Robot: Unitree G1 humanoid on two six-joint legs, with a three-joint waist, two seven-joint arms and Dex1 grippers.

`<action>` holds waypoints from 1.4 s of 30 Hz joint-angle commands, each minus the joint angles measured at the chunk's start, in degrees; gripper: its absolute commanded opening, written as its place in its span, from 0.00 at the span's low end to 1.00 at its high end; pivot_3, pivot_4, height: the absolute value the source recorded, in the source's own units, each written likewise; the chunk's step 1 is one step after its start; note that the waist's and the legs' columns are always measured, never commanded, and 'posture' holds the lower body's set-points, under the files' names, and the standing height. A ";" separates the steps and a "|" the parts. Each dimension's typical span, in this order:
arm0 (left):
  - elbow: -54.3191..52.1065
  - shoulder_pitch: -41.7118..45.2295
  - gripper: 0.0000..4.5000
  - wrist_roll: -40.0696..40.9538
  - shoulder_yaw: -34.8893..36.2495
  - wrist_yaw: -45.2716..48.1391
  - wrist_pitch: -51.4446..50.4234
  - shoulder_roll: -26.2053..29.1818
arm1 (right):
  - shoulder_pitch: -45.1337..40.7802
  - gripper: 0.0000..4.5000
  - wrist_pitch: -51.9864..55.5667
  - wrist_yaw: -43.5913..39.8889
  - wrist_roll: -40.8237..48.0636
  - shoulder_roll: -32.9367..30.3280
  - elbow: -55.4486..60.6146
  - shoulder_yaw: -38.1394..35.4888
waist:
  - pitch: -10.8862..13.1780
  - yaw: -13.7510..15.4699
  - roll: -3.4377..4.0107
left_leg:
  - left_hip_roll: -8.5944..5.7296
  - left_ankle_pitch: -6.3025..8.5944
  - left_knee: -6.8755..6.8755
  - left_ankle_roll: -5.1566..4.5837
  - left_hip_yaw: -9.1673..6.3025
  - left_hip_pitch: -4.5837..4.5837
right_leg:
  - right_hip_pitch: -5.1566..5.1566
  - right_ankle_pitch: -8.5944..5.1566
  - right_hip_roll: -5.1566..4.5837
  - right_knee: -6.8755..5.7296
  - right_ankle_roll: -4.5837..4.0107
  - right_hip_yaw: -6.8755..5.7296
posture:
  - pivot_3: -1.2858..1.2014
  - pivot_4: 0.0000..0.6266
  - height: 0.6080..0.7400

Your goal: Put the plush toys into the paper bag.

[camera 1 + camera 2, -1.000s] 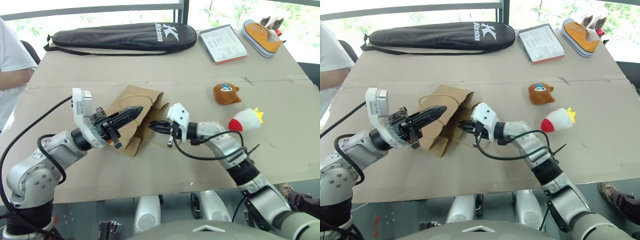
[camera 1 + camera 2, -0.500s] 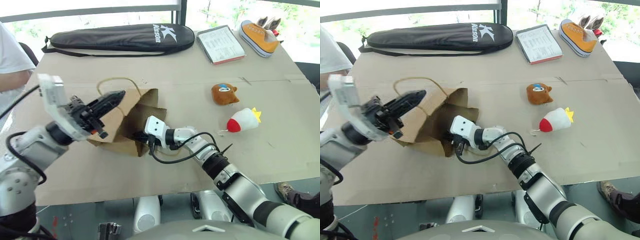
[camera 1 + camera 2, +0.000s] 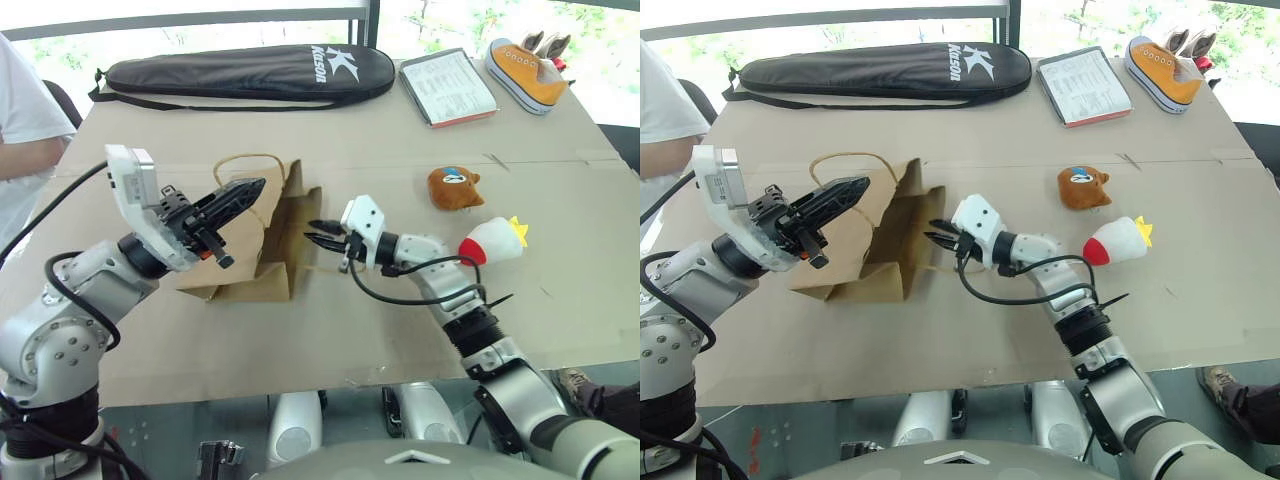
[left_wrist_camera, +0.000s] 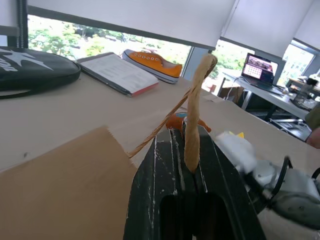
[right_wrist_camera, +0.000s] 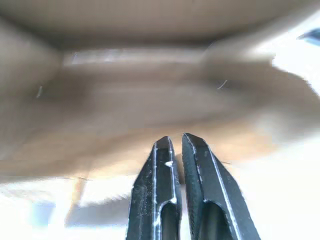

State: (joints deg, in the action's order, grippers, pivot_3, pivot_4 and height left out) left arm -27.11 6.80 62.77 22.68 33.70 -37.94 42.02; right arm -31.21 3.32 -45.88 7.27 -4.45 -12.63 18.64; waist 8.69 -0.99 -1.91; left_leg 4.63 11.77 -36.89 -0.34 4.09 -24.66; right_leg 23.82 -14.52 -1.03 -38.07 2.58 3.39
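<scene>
Since the earlier frame, the right gripper (image 3: 316,236) had withdrawn from inside the paper bag (image 3: 262,243) to a point just beside its open mouth, and the left gripper (image 3: 246,192) had raised the bag's upper side by a handle (image 4: 192,125). The left jaws were pressed together, pinching that twisted paper loop; the right jaws stood slightly apart and held nothing. The bag lay on its side on the table (image 3: 330,340), mouth facing the right gripper, its lower wall flat against the surface. The brown bear head (image 3: 454,187) sat well away from the bag on its mouth side, and the white rocket (image 3: 492,241) lay near it, a little closer to the robot; both toys were outside the bag. Judged risks: the handle was the sole support, so a slip of the thin loop between the closed fingers would likely let the mouth collapse. A strong upward pull could drag the light bag across the table or tear the handle. With the bag lying sideways, an inserted toy could roll back out.
</scene>
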 commanded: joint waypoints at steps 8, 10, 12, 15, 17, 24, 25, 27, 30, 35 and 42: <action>5.42 4.36 0.00 -11.53 -8.14 8.40 7.76 -4.14 | 10.11 0.93 38.61 8.77 17.72 -20.93 47.94 -25.02 | 0.08 0.49 0.13 | -0.09 0.00 0.06 -0.01 0.05 -0.07 | 0.02 -0.01 -0.10 0.17 0.00 0.02 | 0.52 0.24 1.00; 6.32 4.89 0.00 -12.82 -9.23 8.79 8.72 -5.70 | 12.01 0.93 43.63 11.01 16.15 -26.17 51.20 -28.11 | 0.10 0.29 0.15 | -0.08 0.00 0.07 -0.02 0.05 -0.04 | 0.01 -0.02 -0.08 0.17 0.00 0.05 | 0.52 0.24 1.00; 7.17 5.56 0.00 -14.36 -10.36 9.35 10.04 -7.14 | 15.62 0.93 47.76 12.62 13.17 -32.28 52.17 -30.14 | 0.11 0.14 0.17 | -0.07 0.00 0.09 -0.02 0.06 -0.03 | 0.03 -0.02 -0.07 0.16 -0.01 0.08 | 0.52 0.24 1.00; 8.65 6.92 0.00 -16.24 -11.62 10.09 11.75 -8.97 | 21.98 0.93 51.77 12.37 9.27 -41.20 47.57 -27.45 | 0.11 0.25 0.16 | -0.08 0.00 0.09 -0.03 0.05 -0.05 | 0.03 -0.03 -0.06 0.20 -0.02 0.12 | 0.52 0.24 1.00; 9.70 7.81 0.00 -17.44 -12.50 10.67 12.74 -10.11 | 22.37 0.93 54.06 15.22 6.85 -41.50 39.92 -24.34 | 0.03 0.23 0.01 | -0.12 0.00 0.08 -0.04 0.09 -0.04 | 0.02 -0.03 -0.08 0.23 -0.01 0.19 | 0.52 0.24 1.00; 10.26 8.29 0.00 -18.79 -11.61 12.18 13.35 -10.53 | 21.43 0.53 52.23 13.43 9.03 -37.25 33.01 -21.50 | -0.01 -0.68 -0.10 | -0.12 0.00 -0.06 -0.07 0.02 0.02 | -0.04 -0.02 0.05 0.16 0.03 0.33 | 0.52 0.24 1.00; 10.15 8.22 0.00 -18.77 -11.23 12.20 13.36 -10.41 | 21.74 0.41 51.80 13.56 8.58 -37.49 32.93 -21.39 | -0.01 -0.71 -0.10 | -0.12 0.00 -0.06 -0.07 0.01 0.01 | -0.05 -0.02 0.06 0.16 0.03 0.32 | 0.52 0.24 1.00; 9.87 7.89 0.00 -18.93 -10.61 12.29 13.65 -10.26 | 22.12 0.21 48.72 13.79 8.22 -37.02 33.22 -22.30 | -0.03 -0.82 -0.13 | -0.12 0.00 -0.06 -0.07 0.02 0.01 | -0.05 -0.02 0.05 0.16 0.04 0.33 | 0.52 0.24 1.00; 9.10 7.16 0.00 -17.99 -9.78 11.64 12.91 -10.62 | 22.73 0.01 41.64 12.00 11.50 -33.79 34.51 -26.96 | -0.03 -0.87 -0.13 | -0.12 0.00 -0.06 -0.06 0.02 0.01 | -0.05 -0.03 0.06 0.16 0.05 0.33 | 0.52 0.24 1.00; 7.62 6.55 0.00 -12.85 -8.48 14.41 11.16 -10.59 | 18.78 0.01 40.60 6.70 27.25 -28.35 42.90 -33.53 | 0.08 -1.00 -0.01 | -0.11 0.01 -0.02 -0.07 0.00 -0.04 | -0.02 0.09 0.07 0.17 0.26 0.32 | 0.52 0.24 1.00; 8.34 9.96 0.00 -6.95 -8.09 14.75 7.64 -11.22 | 2.66 0.01 37.41 6.51 21.83 -23.77 38.01 -14.93 | 0.10 -1.23 0.01 | -0.09 0.00 -0.03 -0.07 -0.06 0.01 | -0.03 0.07 0.09 0.12 0.20 0.25 | 0.52 0.24 1.00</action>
State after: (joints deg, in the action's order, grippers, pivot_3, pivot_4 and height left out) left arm -17.35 15.23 53.81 13.52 48.44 -29.99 30.87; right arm -26.66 42.98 -38.65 31.65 -29.09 27.28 -0.88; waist 8.78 -2.22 -1.89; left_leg 4.54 11.77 -36.92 -0.41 4.03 -24.66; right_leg 23.79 -14.45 -0.94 -37.95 2.78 3.64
